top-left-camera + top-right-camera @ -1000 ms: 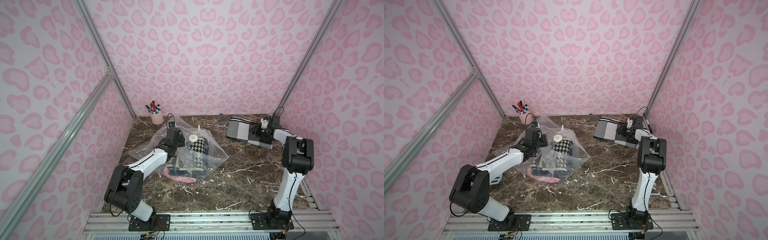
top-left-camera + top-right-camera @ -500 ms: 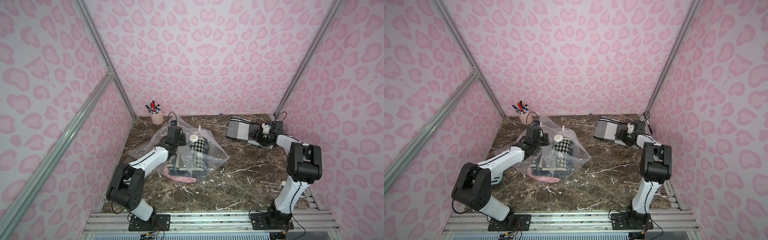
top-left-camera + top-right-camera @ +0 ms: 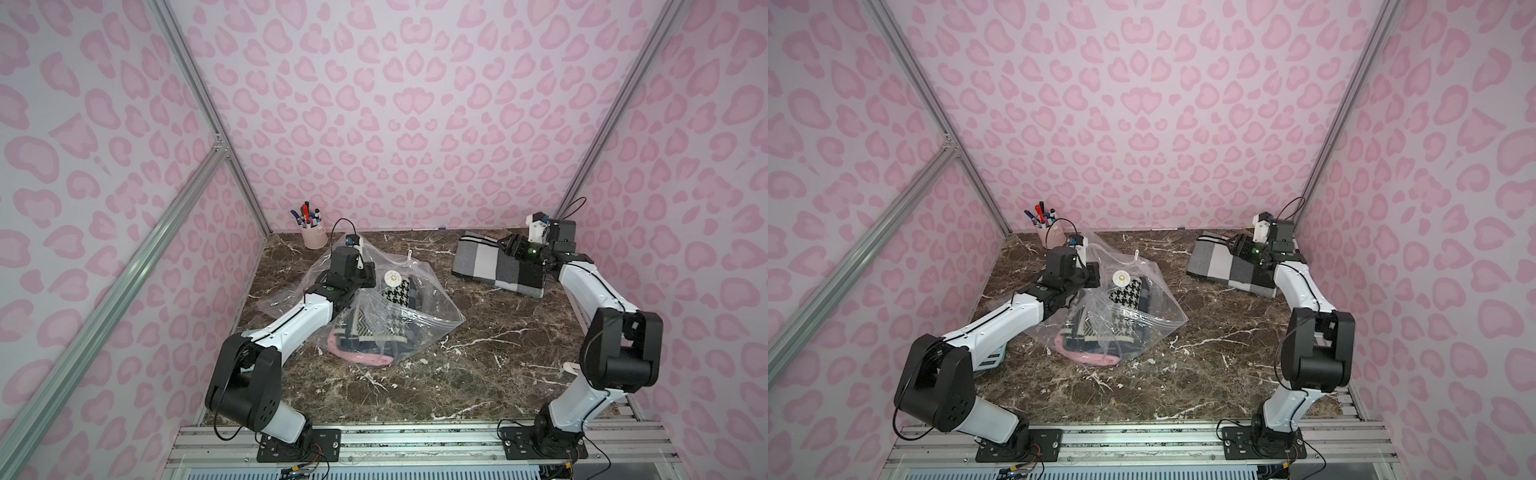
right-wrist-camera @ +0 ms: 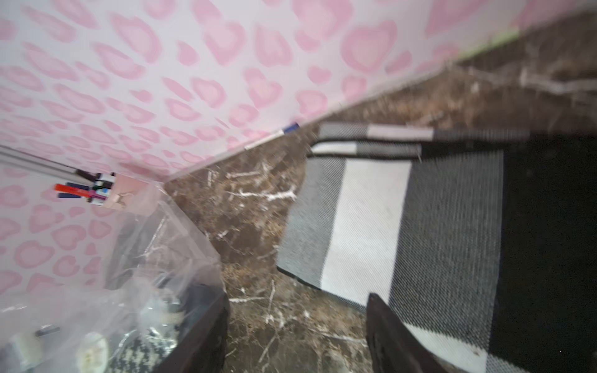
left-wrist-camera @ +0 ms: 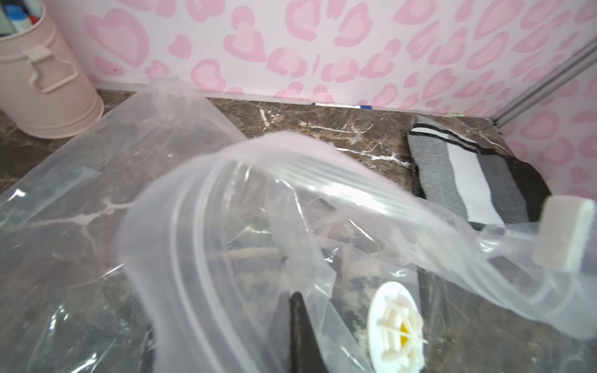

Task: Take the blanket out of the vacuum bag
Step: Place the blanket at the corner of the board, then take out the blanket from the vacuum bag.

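Observation:
The vacuum bag (image 3: 419, 328) (image 3: 1142, 320) lies crumpled at the table's centre-left, with its round white valve cap (image 3: 392, 277) (image 5: 395, 326) on top and the white slider clip (image 5: 565, 232) on the zip edge. Folded houndstooth and pink textiles lie inside it. My left gripper (image 3: 366, 279) (image 3: 1092, 275) (image 5: 295, 295) is shut on a fold of the bag's plastic next to the valve. A grey, white and black checked blanket (image 3: 486, 266) (image 3: 1217, 266) (image 4: 420, 226) lies outside the bag at the back right. My right gripper (image 3: 510, 246) (image 3: 1236, 246) (image 4: 297, 300) hovers open over its near edge, holding nothing.
A pink cup of pens (image 3: 311, 235) (image 3: 1051, 235) (image 5: 42, 90) stands in the back left corner, close behind the bag. The pink patterned walls close in the table on three sides. The right arm's elbow (image 3: 619, 353) rises near the right wall.
My right gripper has lifted a little off the checked blanket with its jaws spreading wider, and its elbow has swung toward the front right. The left gripper has risen a little, tugging the bag slightly with it.

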Robot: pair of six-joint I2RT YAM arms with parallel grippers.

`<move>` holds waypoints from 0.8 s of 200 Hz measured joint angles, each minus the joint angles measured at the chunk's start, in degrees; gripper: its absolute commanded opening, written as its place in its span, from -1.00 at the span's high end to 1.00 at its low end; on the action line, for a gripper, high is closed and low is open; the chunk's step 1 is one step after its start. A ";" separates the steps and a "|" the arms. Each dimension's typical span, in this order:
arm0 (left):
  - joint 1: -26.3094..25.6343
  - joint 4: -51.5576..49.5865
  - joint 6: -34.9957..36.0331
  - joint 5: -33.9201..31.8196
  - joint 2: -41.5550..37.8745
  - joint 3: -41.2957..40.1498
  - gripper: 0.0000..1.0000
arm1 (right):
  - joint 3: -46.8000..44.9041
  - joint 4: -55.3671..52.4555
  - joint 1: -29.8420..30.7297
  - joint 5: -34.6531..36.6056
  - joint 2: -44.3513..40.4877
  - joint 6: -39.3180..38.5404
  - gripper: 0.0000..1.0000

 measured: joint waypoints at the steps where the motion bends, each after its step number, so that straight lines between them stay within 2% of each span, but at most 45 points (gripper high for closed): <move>1: 0.00 0.20 0.11 0.28 -0.13 -0.07 0.92 | 0.11 0.02 0.07 0.00 -0.24 -0.02 -0.39; 25: 0.00 2.05 1.64 4.17 -1.44 -0.59 0.91 | -1.81 1.92 0.57 -1.07 -7.96 -0.09 -0.42; 48: 0.00 3.34 2.71 6.97 -2.43 -0.96 0.91 | -12.55 4.37 1.64 -3.93 -15.26 2.16 -0.42; 67: -0.09 4.35 3.13 8.61 -3.21 -2.27 0.91 | -23.63 5.25 6.14 -5.42 -22.18 5.35 -0.42; 92: -0.39 5.92 4.00 9.94 -4.09 -5.11 0.91 | -33.00 7.52 16.44 -4.48 -30.60 9.92 -0.42; 111: -0.94 6.43 4.24 10.25 -4.79 -6.84 0.91 | -34.77 8.83 23.32 -2.34 -34.80 12.57 -0.42; 130: -1.40 7.04 4.37 10.03 -5.35 -7.78 0.91 | -34.91 10.19 27.06 0.24 -36.96 14.78 -0.41; 160: -1.97 7.45 4.37 9.29 -5.99 -9.14 0.91 | -33.73 11.98 31.74 2.95 -34.45 17.46 -0.40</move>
